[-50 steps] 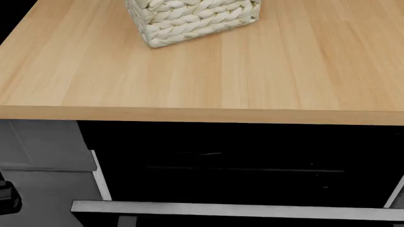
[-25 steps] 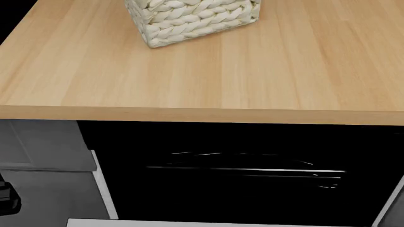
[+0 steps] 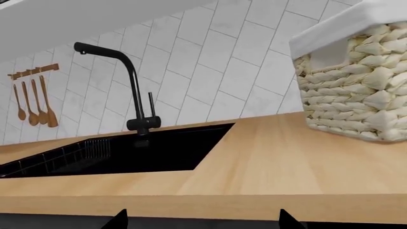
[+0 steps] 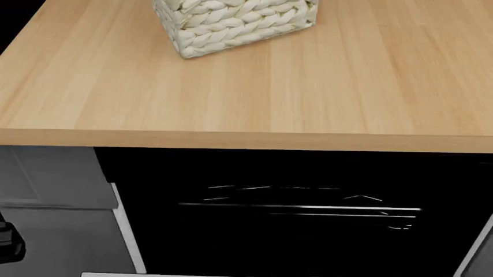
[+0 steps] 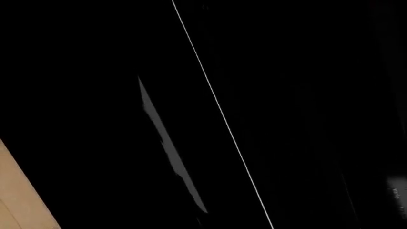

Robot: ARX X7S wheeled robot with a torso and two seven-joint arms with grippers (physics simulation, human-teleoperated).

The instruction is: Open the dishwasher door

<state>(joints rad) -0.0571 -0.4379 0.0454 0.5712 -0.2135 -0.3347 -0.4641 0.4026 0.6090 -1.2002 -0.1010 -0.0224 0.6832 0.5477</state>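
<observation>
The left pincer (image 3: 201, 222) is wide, with nothing between its two dark tips. It faces the front edge of the wooden countertop (image 3: 267, 167). Past it stands a woven basket (image 3: 356, 90), with a black sink (image 3: 137, 155) off to one side. The dishwasher door (image 4: 115, 275) is tipped open, lower than this pincer. The right pincer does not show, so I cannot tell its state.

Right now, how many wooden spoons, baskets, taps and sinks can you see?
Wooden spoons: 3
Woven basket: 1
Black tap: 1
Black sink: 1
Total: 6
</observation>
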